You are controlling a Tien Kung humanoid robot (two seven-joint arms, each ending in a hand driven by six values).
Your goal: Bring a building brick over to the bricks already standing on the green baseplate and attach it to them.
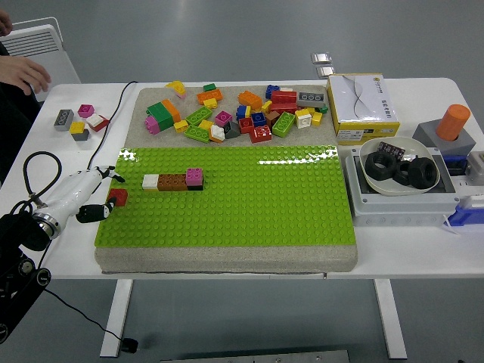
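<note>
A short row of bricks stands on the green baseplate (pixel 249 197) at its left: a white brick (pixel 150 181), a brown brick (pixel 172 182) and a pink brick on a black one (pixel 194 178). My left hand (pixel 108 196), white with black fingertips, is at the baseplate's left edge. Its fingers and thumb are spread open beside a small red brick (pixel 119 197), which is low at the plate's edge, left of the row and apart from it. My right hand is out of view.
A pile of loose bricks (pixel 242 113) lies on the grey mat behind the baseplate. A few bricks (pixel 78 121) lie at the far left. A person's hand (pixel 26 73) rests at the table's top left corner. A tissue box (pixel 361 107) and a bowl of black rings (pixel 399 171) stand on the right.
</note>
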